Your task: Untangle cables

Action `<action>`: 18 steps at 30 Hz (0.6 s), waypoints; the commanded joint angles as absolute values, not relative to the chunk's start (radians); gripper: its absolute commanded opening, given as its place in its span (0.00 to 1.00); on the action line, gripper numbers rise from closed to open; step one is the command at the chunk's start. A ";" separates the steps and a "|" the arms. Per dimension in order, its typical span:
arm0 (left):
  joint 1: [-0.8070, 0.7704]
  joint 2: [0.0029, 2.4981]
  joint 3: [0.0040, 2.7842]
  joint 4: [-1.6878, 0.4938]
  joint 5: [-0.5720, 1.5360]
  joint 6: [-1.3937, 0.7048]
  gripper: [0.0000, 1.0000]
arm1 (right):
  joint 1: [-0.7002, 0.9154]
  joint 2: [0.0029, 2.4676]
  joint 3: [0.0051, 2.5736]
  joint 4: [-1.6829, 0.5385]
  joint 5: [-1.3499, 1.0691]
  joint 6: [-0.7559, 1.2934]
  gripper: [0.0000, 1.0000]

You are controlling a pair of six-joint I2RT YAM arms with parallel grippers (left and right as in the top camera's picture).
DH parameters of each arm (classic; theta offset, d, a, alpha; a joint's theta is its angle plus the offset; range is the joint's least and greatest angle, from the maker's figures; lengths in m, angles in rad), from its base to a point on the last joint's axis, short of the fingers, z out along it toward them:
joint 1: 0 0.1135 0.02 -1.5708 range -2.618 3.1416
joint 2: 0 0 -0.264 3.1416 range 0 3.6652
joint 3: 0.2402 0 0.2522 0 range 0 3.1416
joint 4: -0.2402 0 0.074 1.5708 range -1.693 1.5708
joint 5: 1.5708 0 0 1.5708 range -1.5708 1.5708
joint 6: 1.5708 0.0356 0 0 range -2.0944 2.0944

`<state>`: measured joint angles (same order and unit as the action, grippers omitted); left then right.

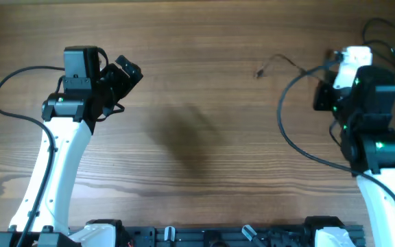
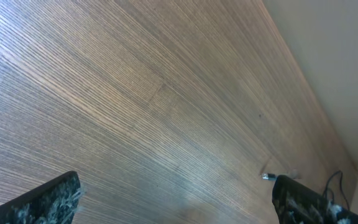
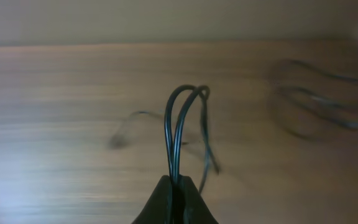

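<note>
Wood-grain worktop point(image 1: 204, 137) fills the overhead view, and its broad middle lies open between two arms. The left arm point(image 1: 53, 158) rises from the near-left corner and the right arm point(image 1: 379, 171) from the near-right. A dark mounting rail point(image 1: 218, 237) runs along the near edge between their bases. Two thick black arm leads show: one point(image 1: 2, 96) curves out beside the left arm, and the other point(image 1: 286, 123) bows from the right arm toward the middle.

The cables point(image 1: 295, 66) lie in the far-right part of the worktop. One thin strand runs from a small plug end point(image 1: 259, 73) rightward to the right arm's tool.

From the right wrist, the right tool point(image 3: 176, 186) has its fingers pressed together. It pinches a doubled loop point(image 3: 180, 118) of thin black cable that stands up out of the tips. Behind the loop a strand trails down onto the wood, with the plug end lying off to the left. Blurred loose loops point(image 3: 312, 99) rest to the right, close to the far edge where a pale wall point(image 3: 166, 18) begins. The overhead view places those loops by the far-right corner, partly cut off by the frame. How many separate cords make up the bunch cannot be told.

The left tool point(image 2: 176, 202) is spread wide and holds nothing, hanging over bare wood well apart from the cables. In its view the worktop's far edge runs diagonally across the upper right. One plug end shows near the finger point(image 2: 297, 200) at the lower right.
</note>
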<state>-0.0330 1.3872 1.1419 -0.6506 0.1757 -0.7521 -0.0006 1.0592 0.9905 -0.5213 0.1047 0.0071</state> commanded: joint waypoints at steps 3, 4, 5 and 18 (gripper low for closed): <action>-0.037 1.375 1.147 -0.648 0.162 -0.733 1.00 | 0.001 1.069 1.001 -0.567 0.561 0.135 0.04; -0.037 1.375 1.147 -0.648 0.162 -0.733 1.00 | 0.001 1.073 1.001 -0.563 0.561 0.203 0.04; -0.037 1.375 1.147 -0.648 0.162 -0.733 1.00 | 0.001 1.082 1.001 -0.558 0.561 0.305 0.04; -0.037 1.375 1.147 -0.648 0.162 -0.733 1.00 | 0.001 1.118 1.001 -0.497 0.765 0.418 0.04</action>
<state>-0.0330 1.3872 1.1419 -0.6510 0.1757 -0.7521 -0.0006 1.1110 0.9901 -0.5011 0.5613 0.4007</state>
